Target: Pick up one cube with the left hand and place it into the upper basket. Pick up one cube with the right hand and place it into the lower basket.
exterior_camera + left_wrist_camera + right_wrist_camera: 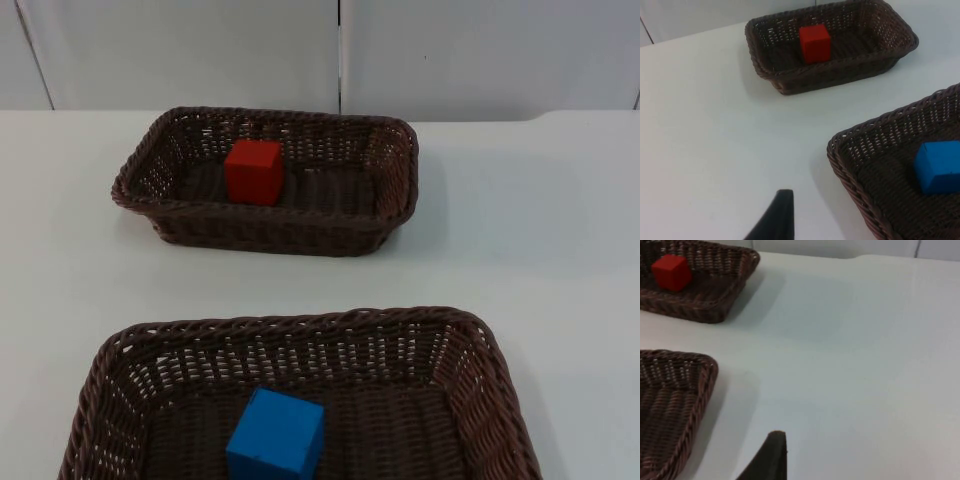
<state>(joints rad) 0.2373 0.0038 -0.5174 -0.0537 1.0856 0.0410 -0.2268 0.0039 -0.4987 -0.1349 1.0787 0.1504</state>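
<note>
Cubes both in wicker, one per basket. Red cube (pixel 252 172) on the floor of the upper basket (pixel 395 180), out at 12 o'clock on the white table (pixel 500 250), just short of the grey partition wall (pixel 200 50). Sitting flat, upright, shifted toward the basket's 9 o'clock end, close to the far wall but not clearly touching it. Blue cube (pixel 276 437) down in the lower basket (pixel 300 325), at 6 o'clock on the table, on the woven floor a little toward 9 o'clock of centre, turned slightly so one edge faces forward, apart from every wall. Baskets well apart, a band of bare table between them, upper one set a touch askew.

Left gripper (pixel 775 215) hanging over bare table on the 9 o'clock side of the lower basket, near that basket's corner, touching nothing. From its wrist view: both baskets and both cubes, red beyond, blue closer. Spread or pressed together? Impossible to judge from the single black tip on show.

Right gripper (pixel 771 455) over bare table on the 3 o'clock side of the lower basket, just beside its rim, holding nothing visible. Red cube and upper basket off in the distance toward 10 o'clock. As for the grip here: one tip, fingers spread.
</note>
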